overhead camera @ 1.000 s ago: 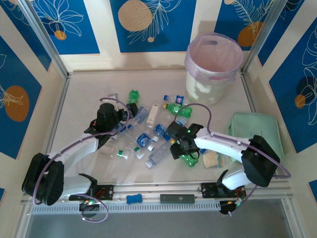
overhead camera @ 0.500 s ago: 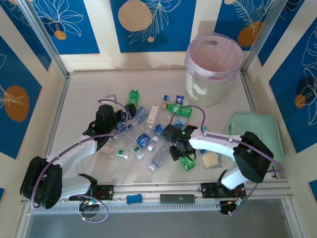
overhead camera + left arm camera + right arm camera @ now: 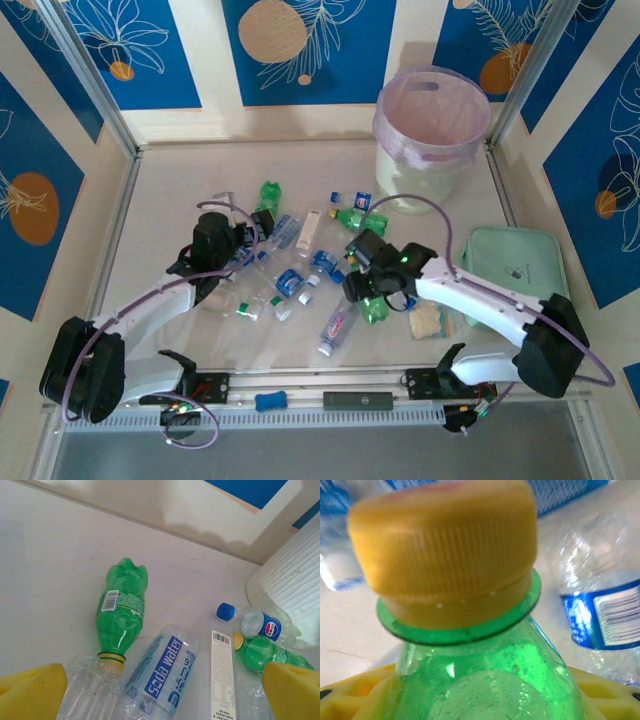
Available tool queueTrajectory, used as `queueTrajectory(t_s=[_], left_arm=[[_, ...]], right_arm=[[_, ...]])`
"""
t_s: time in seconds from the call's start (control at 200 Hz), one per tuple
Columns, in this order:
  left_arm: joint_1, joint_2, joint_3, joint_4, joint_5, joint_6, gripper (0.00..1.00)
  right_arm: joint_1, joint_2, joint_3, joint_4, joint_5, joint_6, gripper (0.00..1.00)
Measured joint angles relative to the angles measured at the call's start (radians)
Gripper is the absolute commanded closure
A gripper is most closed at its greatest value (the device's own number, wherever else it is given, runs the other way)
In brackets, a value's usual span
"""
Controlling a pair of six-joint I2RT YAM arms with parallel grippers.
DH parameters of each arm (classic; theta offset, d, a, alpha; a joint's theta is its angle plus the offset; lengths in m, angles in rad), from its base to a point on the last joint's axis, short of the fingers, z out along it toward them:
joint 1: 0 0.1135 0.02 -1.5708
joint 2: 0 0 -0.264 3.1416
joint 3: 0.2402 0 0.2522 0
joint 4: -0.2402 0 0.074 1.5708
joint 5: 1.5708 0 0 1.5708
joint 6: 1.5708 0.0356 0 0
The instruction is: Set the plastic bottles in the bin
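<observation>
The right gripper [image 3: 372, 297] clamps a yellow-capped green bottle [image 3: 485, 690]. The left gripper [image 3: 248, 243] hangs wide open over bottles [image 3: 122, 612] on the counter [image 3: 180, 200]

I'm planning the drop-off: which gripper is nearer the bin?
Right. The right gripper, clamping a green bottle, sits in front of the bin; the left gripper is farther off to its left.
</observation>
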State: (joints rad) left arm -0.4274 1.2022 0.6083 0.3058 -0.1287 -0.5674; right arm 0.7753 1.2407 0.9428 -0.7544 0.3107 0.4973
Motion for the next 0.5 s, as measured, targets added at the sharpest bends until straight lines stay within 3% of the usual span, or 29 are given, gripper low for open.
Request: queueTrajectory(t_s=[0.255,0.5], left_arm=[[0.000,-0.006,-0.022,0.000,0.000,0.000,0.00],[0.000,-0.037,-0.030,-0.020,0.002,0.027,0.00]], right_arm=[[-0.279,-0.071,0.081,0.145,-0.189,0.005,0.59],[-0.428,-0.068,0.219,0.307,-0.268,0.010,0.59]])
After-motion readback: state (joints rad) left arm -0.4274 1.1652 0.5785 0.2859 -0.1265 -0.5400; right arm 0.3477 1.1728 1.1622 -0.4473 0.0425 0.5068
